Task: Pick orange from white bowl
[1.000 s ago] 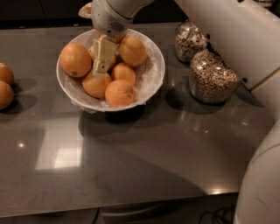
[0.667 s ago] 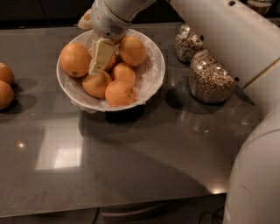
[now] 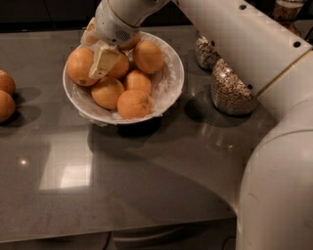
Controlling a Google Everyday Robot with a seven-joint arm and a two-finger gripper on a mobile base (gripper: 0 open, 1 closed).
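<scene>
Carefully: my fingers [image 3: 101,62] look spread, one down the right flank of the orange [image 3: 78,66], one behind it. I judge my gripper [image 3: 93,54] should sink lower, then close gently, sparing neighbours in the white bowl [image 3: 171,83] on the counter [image 3: 146,176].

Partly hidden beneath end effector [image 3: 100,54] over far side of white bowl [image 3: 172,80]: orange [image 3: 78,66] and one rear fruit [image 3: 132,43]; cut off at left edge: two oranges [image 3: 5,105] on counter [image 3: 146,176]; at top edge: far jar [image 3: 286,10].
</scene>
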